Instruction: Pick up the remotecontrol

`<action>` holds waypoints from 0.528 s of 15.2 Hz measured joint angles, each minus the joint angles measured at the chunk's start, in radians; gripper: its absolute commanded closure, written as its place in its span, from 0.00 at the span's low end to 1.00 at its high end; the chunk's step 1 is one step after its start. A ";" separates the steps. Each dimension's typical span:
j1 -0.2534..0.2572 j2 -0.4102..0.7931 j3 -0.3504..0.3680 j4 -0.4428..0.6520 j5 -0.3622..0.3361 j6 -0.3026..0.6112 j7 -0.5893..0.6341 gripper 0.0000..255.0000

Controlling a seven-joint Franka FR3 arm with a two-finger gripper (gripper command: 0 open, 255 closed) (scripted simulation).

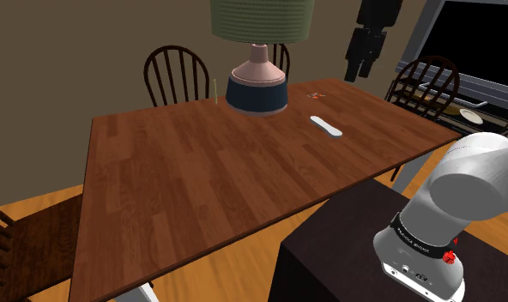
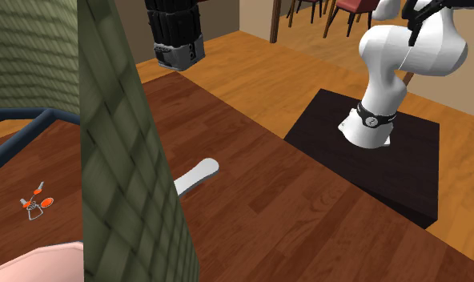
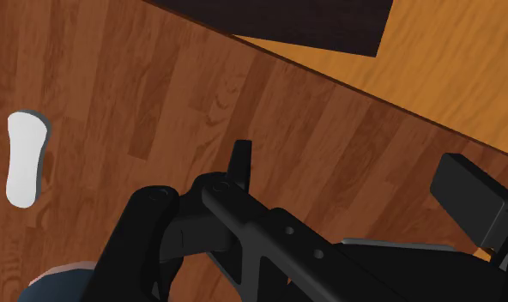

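On the brown wooden desk a white remote control lies flat, near the lamp with its pink and dark blue base and green shade. It sits between the lamp and the desk edge facing the dark stand. A small orange thing lies just beyond it. High above the desk, the black fingers stand apart, holding nothing, well clear of the remote control.

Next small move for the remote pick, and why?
Probably shift the tool sideways until it is over the white remote control, before descending. The tool hangs open, high above the table, and in the wrist view the remote control lies well off to one side, not under it.
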 measured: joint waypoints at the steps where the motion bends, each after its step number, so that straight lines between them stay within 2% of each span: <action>1: 0.000 0.000 0.000 0.000 0.000 0.000 0.000 0.00; 8: -0.038 0.093 -0.064 -0.069 -0.057 0.160 -0.066 0.00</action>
